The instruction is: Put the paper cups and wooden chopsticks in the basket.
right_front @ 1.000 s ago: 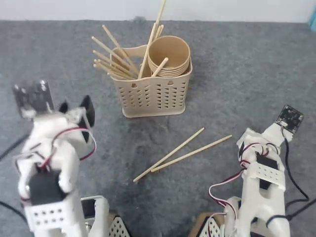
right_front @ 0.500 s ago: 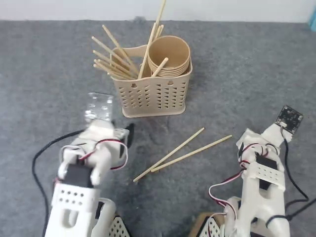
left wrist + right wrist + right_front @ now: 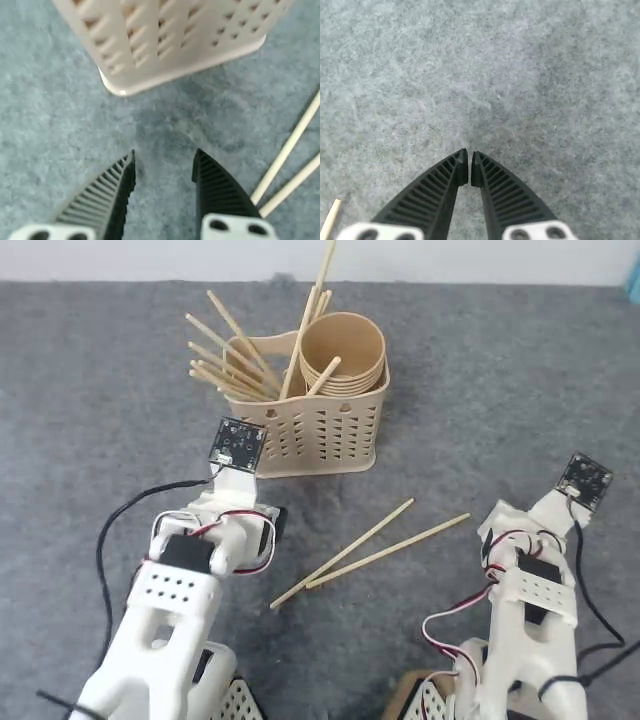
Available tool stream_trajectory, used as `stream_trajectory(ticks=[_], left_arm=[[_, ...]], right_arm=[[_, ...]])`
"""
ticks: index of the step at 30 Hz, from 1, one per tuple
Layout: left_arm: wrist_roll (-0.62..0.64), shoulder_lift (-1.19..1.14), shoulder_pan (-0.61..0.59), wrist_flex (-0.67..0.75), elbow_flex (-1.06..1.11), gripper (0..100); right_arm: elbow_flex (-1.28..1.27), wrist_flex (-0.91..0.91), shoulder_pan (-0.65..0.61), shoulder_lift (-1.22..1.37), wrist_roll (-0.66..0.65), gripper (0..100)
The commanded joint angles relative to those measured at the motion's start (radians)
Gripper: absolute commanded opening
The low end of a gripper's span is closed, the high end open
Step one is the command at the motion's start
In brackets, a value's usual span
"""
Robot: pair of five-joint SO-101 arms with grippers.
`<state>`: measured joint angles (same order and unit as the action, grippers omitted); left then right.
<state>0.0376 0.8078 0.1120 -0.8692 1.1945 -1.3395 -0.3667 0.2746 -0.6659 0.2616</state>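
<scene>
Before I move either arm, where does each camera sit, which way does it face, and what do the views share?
High view: fixed above the table, looking down on the basket, two loose chopsticks, left arm and right arm.
Left wrist view: on the left arm, looking past its open left hand at the basket's base and the loose chopsticks.
Right wrist view: on the right arm, looking past its shut right hand at the table.
Shared: high and left wrist views both show basket and loose chopsticks.

The tabletop (image 3: 520, 370) is covered in a grey, fuzzy, carpet-like material. Along its far edge runs a plain pale strip (image 3: 450, 260), either wall or board. A small blue-green thing (image 3: 634, 280) shows at the far right corner. The light is soft and even.
</scene>
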Motion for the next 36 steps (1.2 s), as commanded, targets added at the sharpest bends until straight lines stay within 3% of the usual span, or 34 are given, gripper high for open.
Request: stream_trajectory(ticks=[1,9,19,27,29,32,36], left_arm=[[-0.009,-0.038,0.023,0.023,-0.042,18],[-0.009,-0.169,0.242,0.025,-0.11,18],[-0.103,-0.637,0.348,0.021,-0.321,18],[-0.104,-0.821,0.351,-0.074,-0.49,18],[-0.104,-0.853,0.351,-0.084,-0.515,14],[-0.109,-0.878,0.374,-0.094,-0.529,0],[-0.112,-0.858,0.419,-0.095,-0.507,1]], right_arm=[[0.005,0.008,-0.005,-0.019,0.008,4.0],[0.005,0.008,-0.004,-0.018,0.008,4.0],[0.005,0.008,-0.004,-0.022,0.005,4.0],[0.006,0.008,-0.004,-0.024,0.003,4.0],[0.006,0.008,-0.004,-0.024,0.003,4.0],[0.008,0.008,-0.004,-0.024,0.003,4.0],[0.008,0.008,-0.004,-0.024,0.003,4.0]])
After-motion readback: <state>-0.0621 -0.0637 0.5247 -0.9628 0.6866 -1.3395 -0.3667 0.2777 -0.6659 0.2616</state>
